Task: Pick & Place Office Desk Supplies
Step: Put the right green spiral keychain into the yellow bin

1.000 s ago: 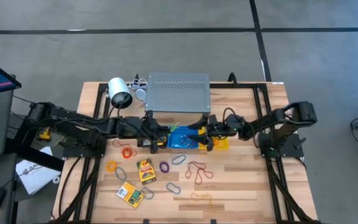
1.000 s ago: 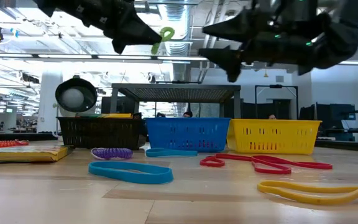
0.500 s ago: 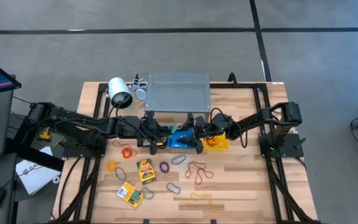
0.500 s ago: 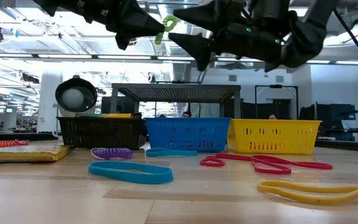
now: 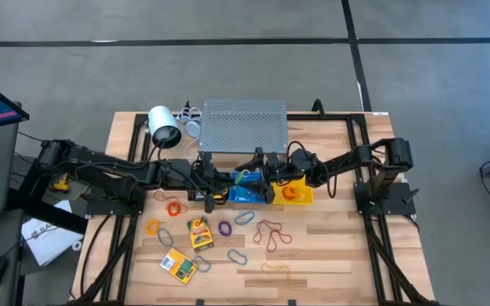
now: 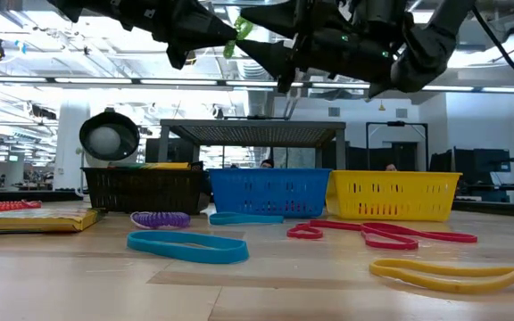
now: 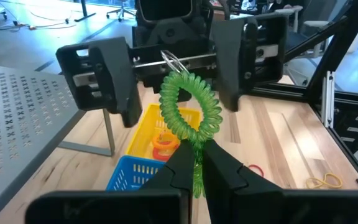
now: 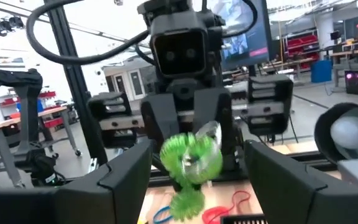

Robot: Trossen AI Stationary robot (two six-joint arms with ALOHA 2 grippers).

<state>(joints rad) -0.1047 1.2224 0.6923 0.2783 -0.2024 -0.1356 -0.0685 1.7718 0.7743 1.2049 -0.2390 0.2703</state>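
Right pincer point(image 6: 279, 62) advanced, spread around green coil point(image 7: 190, 118); left pincer point(image 7: 194, 163) pinching it.

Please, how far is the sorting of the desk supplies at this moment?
Done: orange pieces lie in the yellow basket. In hand: the left end effector grips a green coil above the blue basket, and the open right end effector faces it. Left: bands, coils and two packs lie loose on the table.
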